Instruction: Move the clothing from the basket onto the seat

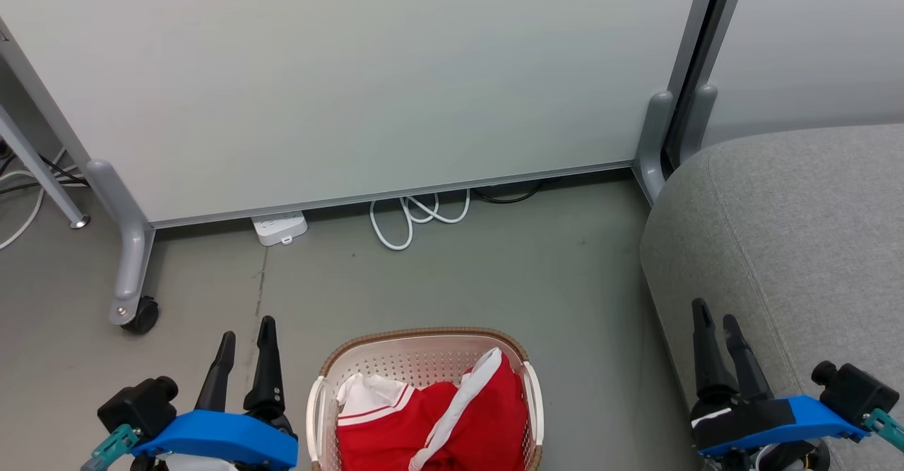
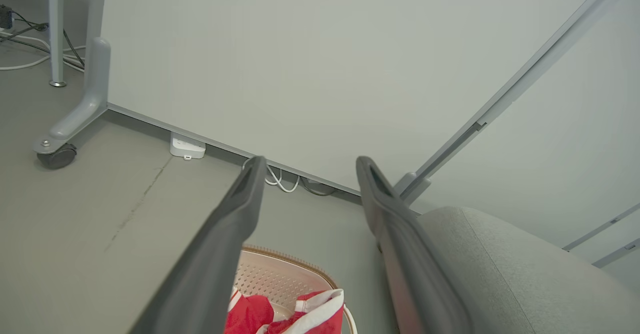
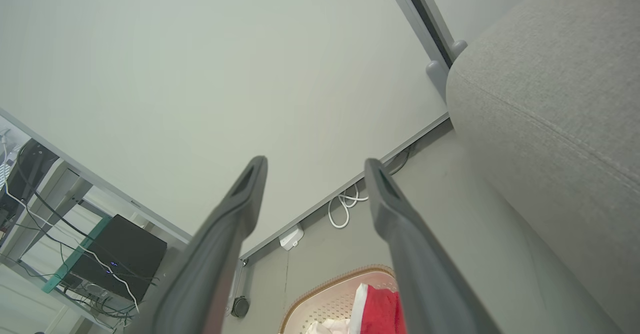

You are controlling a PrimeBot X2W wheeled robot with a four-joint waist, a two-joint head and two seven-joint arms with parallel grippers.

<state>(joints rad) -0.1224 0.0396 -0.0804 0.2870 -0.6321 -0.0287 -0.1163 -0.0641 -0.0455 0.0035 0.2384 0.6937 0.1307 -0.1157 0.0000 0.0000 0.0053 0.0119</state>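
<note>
the basket (image 1: 424, 335) sits on the floor (image 1: 494, 280) at the bottom centre of the head view. the clothing (image 1: 431, 425) is piled inside it: bright red fabric, a white collar with thin red stripes on the left, and a white band running diagonally across the top.

the left hand (image 1: 247, 328) is at the lower left, just beside the basket's left rim and clear of it. its fingers point up the view, spread wide, gripping nothing. the left wrist view looks between those fingers, with the basket's far rim and a bit of red low between them.

over to the right hand (image 1: 713, 312), lower right, also wide open and empty, showing against the near corner of the seat (image 1: 798, 231). that big grey seat stands to the basket's right, with a strip of floor between them.

behind it all stands a pale partition panel (image 1: 353, 68), with a white power strip (image 1: 280, 227) and a looped white cable (image 1: 417, 218) at its foot.
</note>
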